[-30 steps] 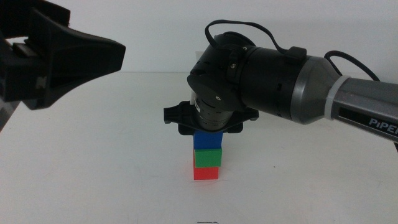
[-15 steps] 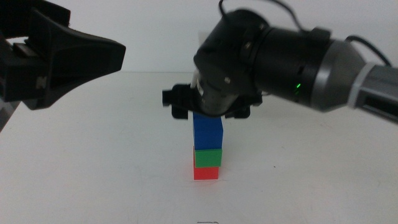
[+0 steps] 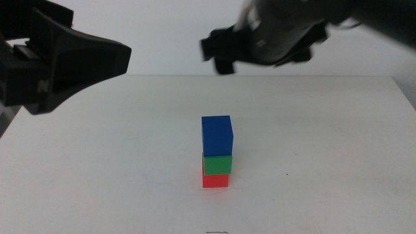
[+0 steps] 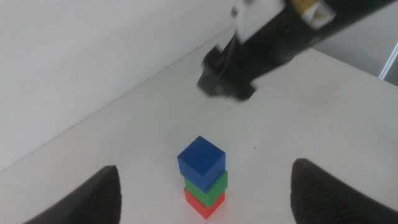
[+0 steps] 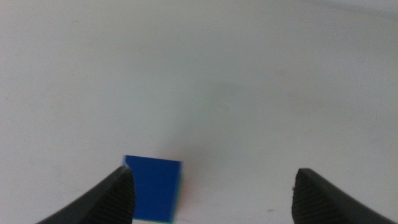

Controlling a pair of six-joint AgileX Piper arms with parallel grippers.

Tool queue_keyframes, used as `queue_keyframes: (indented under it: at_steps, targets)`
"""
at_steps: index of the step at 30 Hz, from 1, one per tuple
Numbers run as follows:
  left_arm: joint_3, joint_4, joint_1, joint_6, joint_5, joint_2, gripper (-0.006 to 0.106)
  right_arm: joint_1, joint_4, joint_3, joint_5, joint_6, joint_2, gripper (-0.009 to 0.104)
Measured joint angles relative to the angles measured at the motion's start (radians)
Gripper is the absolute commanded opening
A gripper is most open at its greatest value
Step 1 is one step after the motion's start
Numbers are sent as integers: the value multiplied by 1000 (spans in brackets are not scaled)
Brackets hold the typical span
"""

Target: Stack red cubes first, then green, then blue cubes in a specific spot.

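Observation:
Three cubes stand as one stack on the white table: the red cube at the bottom, the green cube on it, the blue cube on top, turned slightly. My right gripper hovers blurred well above and behind the stack, open, holding nothing. Its wrist view shows the blue cube far below beside one jaw. My left gripper waits high at the left, open and empty. From its wrist view the blue cube, green cube and red cube show between its wide-apart jaws.
The white table ends at a far edge against a pale wall. The right arm's dark body hangs over the table behind the stack. A tiny dark speck lies to the right of the stack.
The right gripper has let go of the blue cube and risen up and back, away from the stack. The blue cube stays on the green one. The left gripper has not moved.

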State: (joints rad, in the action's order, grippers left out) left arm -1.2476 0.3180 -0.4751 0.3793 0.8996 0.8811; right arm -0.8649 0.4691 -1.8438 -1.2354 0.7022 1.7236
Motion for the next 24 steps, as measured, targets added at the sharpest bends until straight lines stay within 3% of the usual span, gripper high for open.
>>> queue_keyframes:
  at_steps: [5, 8, 9, 14, 18, 24]
  targets:
    - [0, 0, 0, 0, 0, 0, 93, 67, -21, 0, -9, -192, -81, 65]
    - [0, 0, 0, 0, 0, 0, 93, 143, -117, 2, -12, -290, -151, 65]
    - [0, 0, 0, 0, 0, 0, 93, 250, -188, 48, -12, -356, -242, 65]
    - [0, 0, 0, 0, 0, 0, 93, 476, -263, 258, 8, -433, -431, 65]
    - [0, 0, 0, 0, 0, 0, 93, 652, -359, 449, 103, -501, -556, 65]
    - [0, 0, 0, 0, 0, 0, 93, 776, -437, 618, 205, -561, -689, 65]
